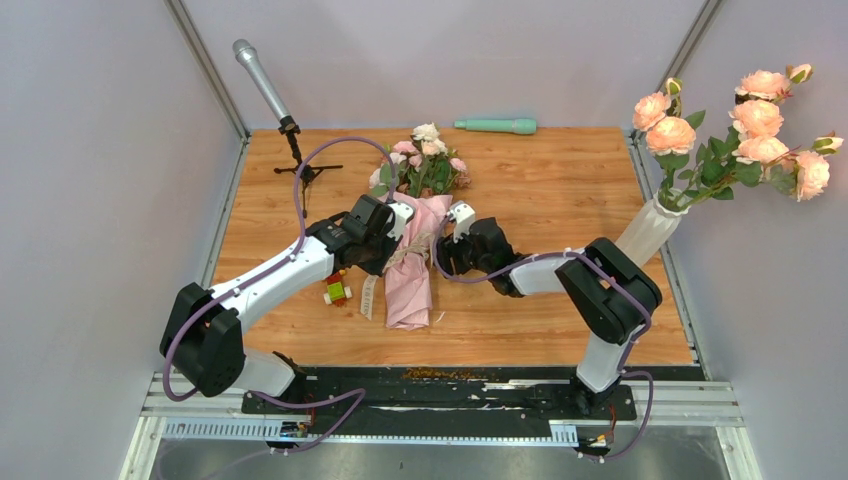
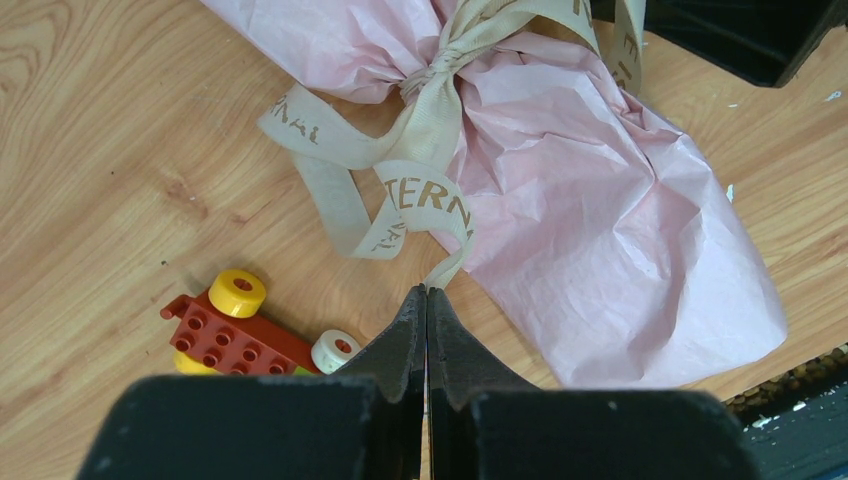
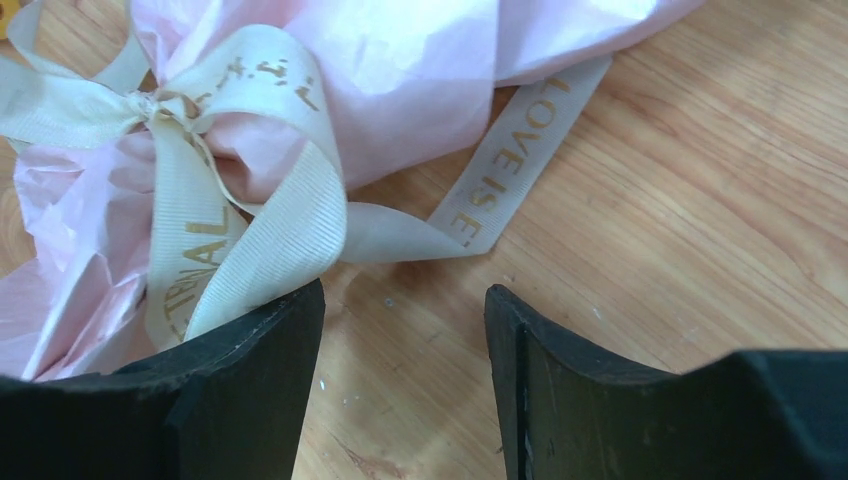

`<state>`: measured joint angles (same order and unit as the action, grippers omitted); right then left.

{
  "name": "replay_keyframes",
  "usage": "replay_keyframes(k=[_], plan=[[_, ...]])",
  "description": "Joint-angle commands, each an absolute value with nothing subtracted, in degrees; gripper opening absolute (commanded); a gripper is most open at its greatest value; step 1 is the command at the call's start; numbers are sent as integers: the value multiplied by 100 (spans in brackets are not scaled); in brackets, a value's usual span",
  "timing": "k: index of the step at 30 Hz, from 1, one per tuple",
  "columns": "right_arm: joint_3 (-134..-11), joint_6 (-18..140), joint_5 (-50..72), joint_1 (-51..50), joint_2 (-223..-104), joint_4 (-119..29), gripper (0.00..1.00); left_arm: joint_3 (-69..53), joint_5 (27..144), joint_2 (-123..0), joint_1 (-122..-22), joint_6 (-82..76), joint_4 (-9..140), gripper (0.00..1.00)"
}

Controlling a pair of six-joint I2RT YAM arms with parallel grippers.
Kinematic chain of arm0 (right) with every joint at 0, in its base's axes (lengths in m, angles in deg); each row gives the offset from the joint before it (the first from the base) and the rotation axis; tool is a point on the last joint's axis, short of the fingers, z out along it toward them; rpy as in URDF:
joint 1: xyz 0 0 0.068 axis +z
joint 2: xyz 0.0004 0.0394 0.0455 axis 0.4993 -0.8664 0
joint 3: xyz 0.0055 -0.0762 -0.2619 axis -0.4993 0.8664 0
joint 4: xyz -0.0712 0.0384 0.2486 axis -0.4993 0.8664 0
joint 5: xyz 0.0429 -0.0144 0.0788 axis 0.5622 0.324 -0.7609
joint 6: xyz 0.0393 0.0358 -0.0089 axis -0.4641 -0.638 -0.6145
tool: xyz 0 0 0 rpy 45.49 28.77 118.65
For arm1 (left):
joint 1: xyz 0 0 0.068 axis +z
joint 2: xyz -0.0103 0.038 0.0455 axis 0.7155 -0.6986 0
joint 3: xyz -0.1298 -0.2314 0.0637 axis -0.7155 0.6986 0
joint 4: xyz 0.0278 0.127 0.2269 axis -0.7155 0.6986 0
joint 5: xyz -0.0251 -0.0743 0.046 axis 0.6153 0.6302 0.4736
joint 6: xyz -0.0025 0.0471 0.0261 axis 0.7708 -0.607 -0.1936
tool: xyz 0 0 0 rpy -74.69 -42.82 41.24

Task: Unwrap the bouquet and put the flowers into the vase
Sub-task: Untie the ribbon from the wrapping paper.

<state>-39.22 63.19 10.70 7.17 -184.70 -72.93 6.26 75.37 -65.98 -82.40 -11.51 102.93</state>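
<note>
The bouquet [image 1: 413, 262] lay at the middle of the desk [image 1: 560, 200], wrapped in pink paper, its flowers [image 1: 425, 160] pointing toward the far edge. The left claw [image 2: 427, 300] was pinched fully closed on a tail of the ribbon [image 2: 430, 190]. The right claw [image 3: 405, 330] stood apart over bare wood just beside the bow, holding nothing. The vase [image 1: 652, 228] leaned at the right edge, filled with peach roses [image 1: 757, 120].
</note>
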Motion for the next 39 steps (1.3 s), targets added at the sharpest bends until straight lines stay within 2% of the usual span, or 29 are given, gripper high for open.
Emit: replay_keyframes(k=[1,7,10,15,18,19,39], plan=[[-4219,6580,1134,854,-18559,-7626,62,518,7595,-6488,-8243,-1183,10248,0],[-4456,6705,1299,916,-18755,-7591,62,513,7620,-6505,-8243,-1183,10249,0],[-4528,6744,1346,939,-18842,-7544,56,508,7624,-6506,-8250,-1178,10248,0],[-4523,6745,1482,984,-18832,-7489,31,504,7625,-6506,-8244,-1183,10248,0],[-4480,6746,1527,993,-18755,-7459,4,512,7582,-6478,-8248,-1178,10249,0],[-4460,6746,1548,995,-18713,-7437,0,512,7564,-6470,-8244,-1179,10249,0],[-3926,6266,2398,1113,-17940,-7084,0,608,6617,-6248,-8123,-1119,10276,0]])
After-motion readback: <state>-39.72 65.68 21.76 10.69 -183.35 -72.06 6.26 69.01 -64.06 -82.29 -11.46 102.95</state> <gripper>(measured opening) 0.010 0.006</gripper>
